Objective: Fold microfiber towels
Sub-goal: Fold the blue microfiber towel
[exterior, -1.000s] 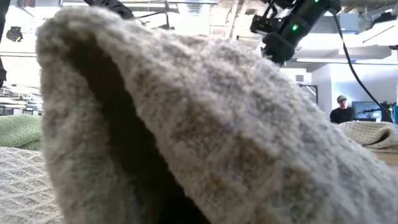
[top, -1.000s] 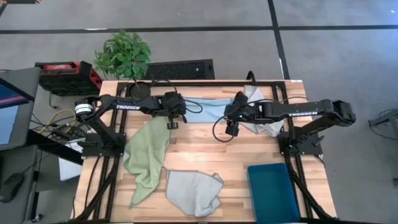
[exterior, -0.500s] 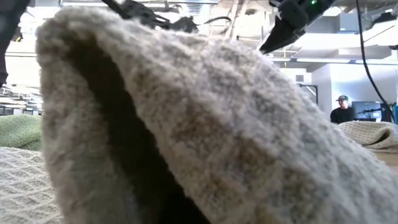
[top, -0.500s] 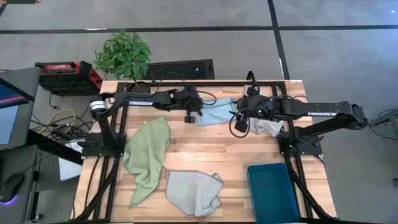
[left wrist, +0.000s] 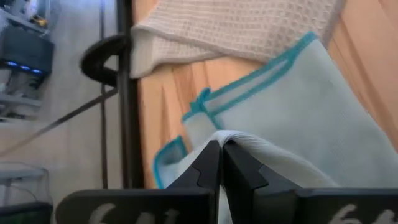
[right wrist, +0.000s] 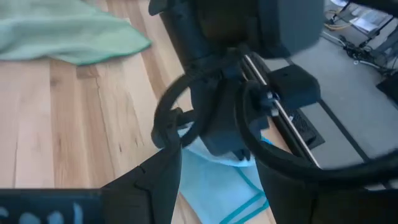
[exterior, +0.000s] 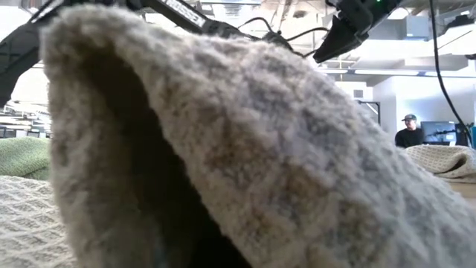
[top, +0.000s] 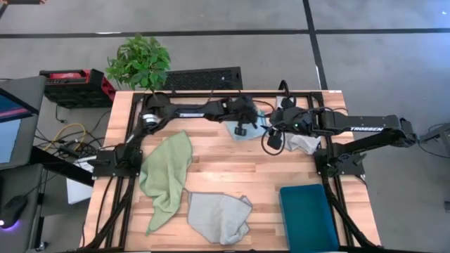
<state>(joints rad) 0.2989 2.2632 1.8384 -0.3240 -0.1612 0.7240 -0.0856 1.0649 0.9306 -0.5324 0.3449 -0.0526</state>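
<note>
The left pincer (top: pixel 242 126) reaches across the far side of the tabletop (top: pixel 232 165), past its middle, and is clamped on a fold of the light blue towel (top: pixel 242 131); the left wrist view shows the cloth pinched between its two closed fingers (left wrist: pixel 208 165), the towel's teal-trimmed edge spread on the wood beyond. The right pincer (top: pixel 274 140) hangs just beside it, toward the far right corner, with its fingers (right wrist: pixel 163 180) parted and nothing between them; below it lies more of the blue cloth.

A pale grey towel (top: pixel 304 143) lies bunched under the right arm near the far right corner. The light green towel (top: pixel 165 176) sprawls along the left part of the tabletop, running toward the near edge. Another grey towel (top: pixel 219 216) sits crumpled at the near edge, about midway. A teal bin (top: pixel 308 216) stands at the near right corner.
</note>
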